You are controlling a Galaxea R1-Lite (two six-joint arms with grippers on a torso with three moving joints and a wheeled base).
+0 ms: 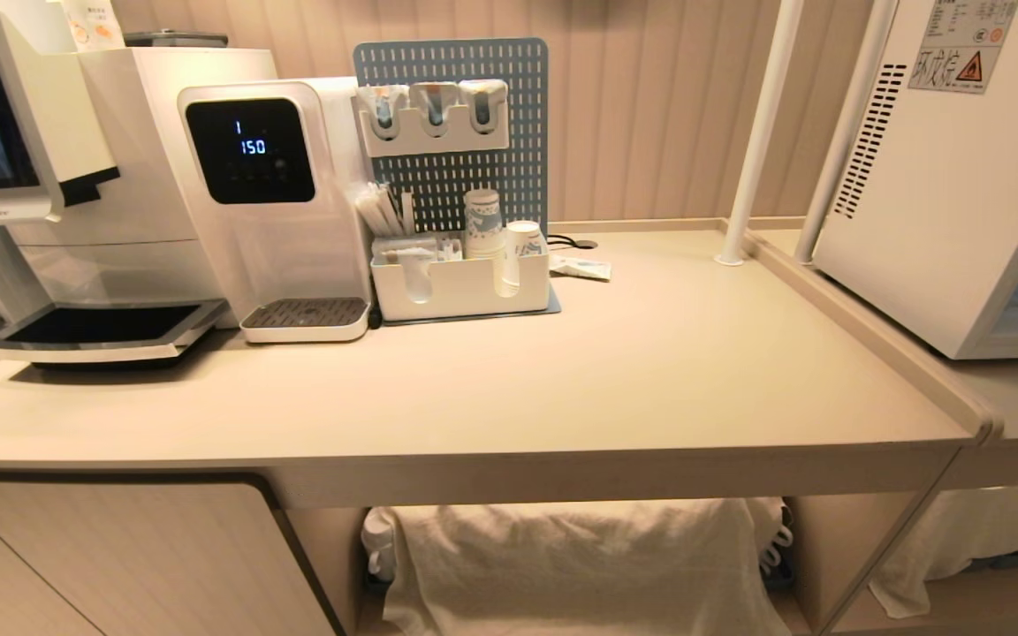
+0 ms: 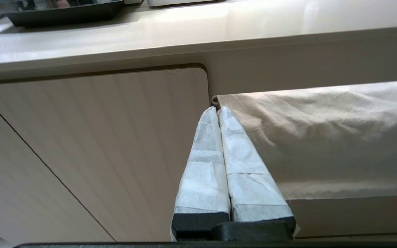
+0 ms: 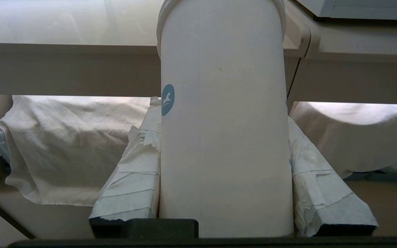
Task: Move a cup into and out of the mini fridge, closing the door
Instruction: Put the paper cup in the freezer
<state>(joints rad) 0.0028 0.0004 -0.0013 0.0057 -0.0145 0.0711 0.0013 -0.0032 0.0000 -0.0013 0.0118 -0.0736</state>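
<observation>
Clamped between the taped fingers of the right gripper (image 3: 224,210) is the cup (image 3: 222,113), held low below the near edge of the counter (image 1: 562,380), out of the head view. At the far right the mini fridge (image 1: 942,203) is seen. Whether its door stands open cannot be told. By this evidence, the cup's trip into the fridge is judged still outstanding. Parked low, the left gripper (image 2: 218,110) is pressed together, empty.

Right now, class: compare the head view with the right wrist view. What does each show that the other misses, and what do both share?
Only the head view shows the water dispenser, the pegboard and the mini fridge side with its warning sticker. Only the right wrist view shows the right gripper shut on the cup, below counter level. Both show the counter edge and the white cloth beneath.
</observation>
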